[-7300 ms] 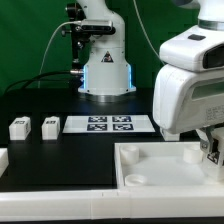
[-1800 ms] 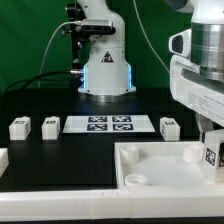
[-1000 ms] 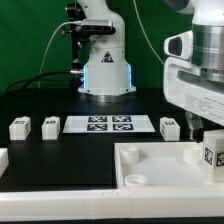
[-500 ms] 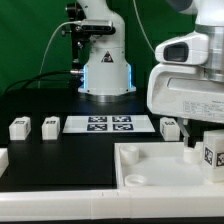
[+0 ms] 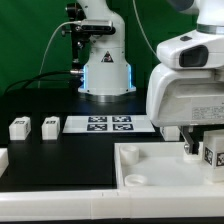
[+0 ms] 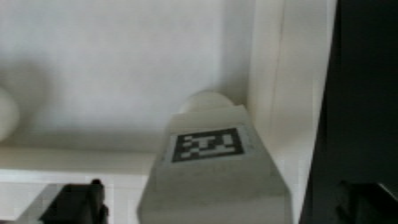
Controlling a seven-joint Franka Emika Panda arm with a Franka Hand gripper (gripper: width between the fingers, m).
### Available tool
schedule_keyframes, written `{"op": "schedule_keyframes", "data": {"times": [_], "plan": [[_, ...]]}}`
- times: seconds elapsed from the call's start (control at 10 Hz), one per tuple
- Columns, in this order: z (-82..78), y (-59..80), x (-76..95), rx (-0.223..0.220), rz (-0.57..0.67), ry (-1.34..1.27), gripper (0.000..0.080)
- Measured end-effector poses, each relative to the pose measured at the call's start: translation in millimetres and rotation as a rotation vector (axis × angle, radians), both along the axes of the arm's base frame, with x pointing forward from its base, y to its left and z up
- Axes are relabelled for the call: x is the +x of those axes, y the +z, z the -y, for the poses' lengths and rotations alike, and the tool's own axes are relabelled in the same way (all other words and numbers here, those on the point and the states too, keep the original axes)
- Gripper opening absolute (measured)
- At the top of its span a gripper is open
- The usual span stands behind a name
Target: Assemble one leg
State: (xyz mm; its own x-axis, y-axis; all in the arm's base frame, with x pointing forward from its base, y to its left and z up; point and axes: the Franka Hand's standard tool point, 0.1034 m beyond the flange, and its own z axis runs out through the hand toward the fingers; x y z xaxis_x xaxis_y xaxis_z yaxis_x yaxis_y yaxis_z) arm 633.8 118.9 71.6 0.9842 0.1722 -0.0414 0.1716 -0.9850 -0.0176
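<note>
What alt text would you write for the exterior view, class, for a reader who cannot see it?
A white robot arm's gripper reaches down at the large white slab, beside a tagged leg standing on it. Three more legs and the marker board lie on the black table.

Marker board (image 5: 109, 125) lies flat on the black table (image 5: 60, 160) — large white slab (image 5: 150, 165) near the front edge.

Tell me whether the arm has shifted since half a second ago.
Yes. Its white body has turned, though the gripper stayed in the same place.
</note>
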Motion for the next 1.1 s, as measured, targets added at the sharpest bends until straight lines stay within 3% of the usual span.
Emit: {"op": "schedule_keyframes", "data": {"times": [0.3, 0.5, 0.6, 0.7, 1.0, 1.1], "plan": [[2.8, -0.4, 0.4, 0.000, 0.000, 0.022, 0.0649], [2.8, -0.4, 0.4, 0.000, 0.000, 0.022, 0.0385], [2.8, -0.4, 0.3, 0.000, 0.000, 0.022, 0.0385], [2.8, -0.5, 0.3, 0.000, 0.000, 0.013, 0.0291], [2.1, -0.6, 0.1, -0.001, -0.002, -0.073, 0.0292], [1.8, -0.7, 0.1, -0.006, -0.004, -0.228, 0.0292]]}}
